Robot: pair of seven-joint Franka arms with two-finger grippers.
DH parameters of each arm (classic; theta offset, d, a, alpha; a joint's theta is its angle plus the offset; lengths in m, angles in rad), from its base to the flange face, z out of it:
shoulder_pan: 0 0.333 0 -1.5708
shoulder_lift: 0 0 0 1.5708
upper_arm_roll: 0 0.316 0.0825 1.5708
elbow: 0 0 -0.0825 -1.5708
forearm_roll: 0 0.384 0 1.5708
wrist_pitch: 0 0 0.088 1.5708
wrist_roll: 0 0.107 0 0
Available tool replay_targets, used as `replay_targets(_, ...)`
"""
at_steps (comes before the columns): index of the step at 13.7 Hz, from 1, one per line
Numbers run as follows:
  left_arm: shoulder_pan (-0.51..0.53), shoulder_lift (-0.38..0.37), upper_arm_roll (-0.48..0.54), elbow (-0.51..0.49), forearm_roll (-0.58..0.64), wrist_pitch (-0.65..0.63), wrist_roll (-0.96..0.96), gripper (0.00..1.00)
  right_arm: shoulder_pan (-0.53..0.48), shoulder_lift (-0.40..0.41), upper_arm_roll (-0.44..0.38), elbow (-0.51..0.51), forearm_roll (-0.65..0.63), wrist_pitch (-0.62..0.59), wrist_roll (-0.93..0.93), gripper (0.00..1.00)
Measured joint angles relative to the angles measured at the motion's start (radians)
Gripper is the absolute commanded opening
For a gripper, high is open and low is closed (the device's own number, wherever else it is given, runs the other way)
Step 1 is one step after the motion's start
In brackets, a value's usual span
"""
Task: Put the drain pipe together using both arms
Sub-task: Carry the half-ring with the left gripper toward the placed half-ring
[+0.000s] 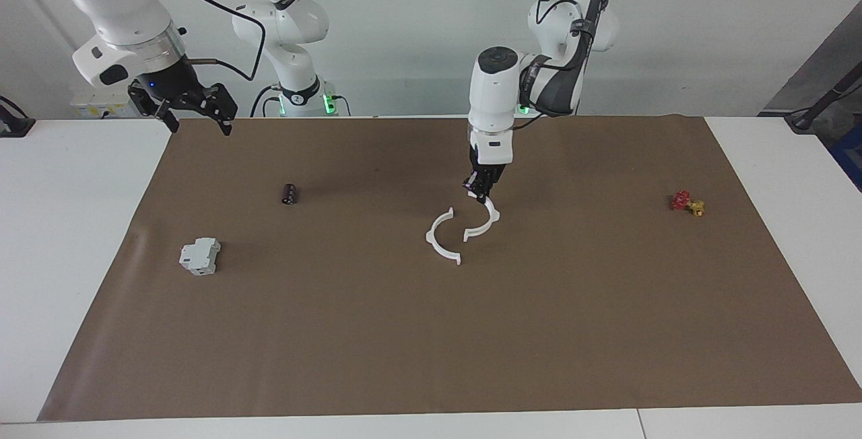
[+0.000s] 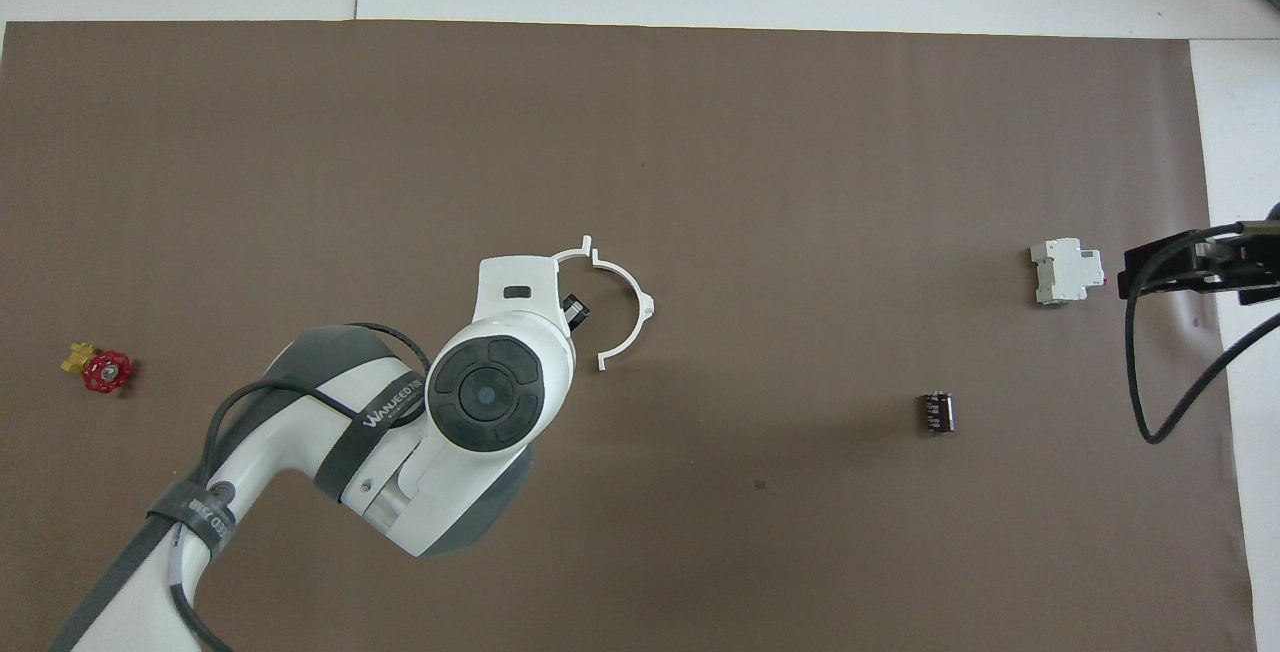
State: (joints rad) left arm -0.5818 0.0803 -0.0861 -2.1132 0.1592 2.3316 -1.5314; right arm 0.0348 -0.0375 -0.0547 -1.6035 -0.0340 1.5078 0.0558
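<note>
one half-ring (image 1: 443, 240) (image 1: 482, 223) on mat, one held above it, open sides facing each other

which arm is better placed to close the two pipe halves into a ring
Left. Its tool is shut on one half-ring, right beside the half-ring on the mat. The right tool waits open over the mat's side edge.

On the brown mat (image 1: 431, 331) — boxy block (image 1: 200, 256), dark cylinder (image 1: 289, 193), red-and-yellow valve (image 1: 687, 203) — well apart.
</note>
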Motion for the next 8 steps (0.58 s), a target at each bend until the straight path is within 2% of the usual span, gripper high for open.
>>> replay_targets(2,-0.003,0.012,0.004,0.002,0.0,0.008,-0.078,0.0,0.0,0.0,0.0,0.0,0.0,0.0,0.0,1.0)
replay_targets(6,0.014,0.135,0.027,0.004,0.021,0.101,-0.099,0.0,0.0,0.0,0.0,0.0,0.0,0.0,0.0,1.0)
replay_targets(8,0.031,0.159,0.029,0.01,0.038,0.109,-0.099,0.0,0.0,0.0,0.0,0.0,0.0,0.0,0.0,1.0)
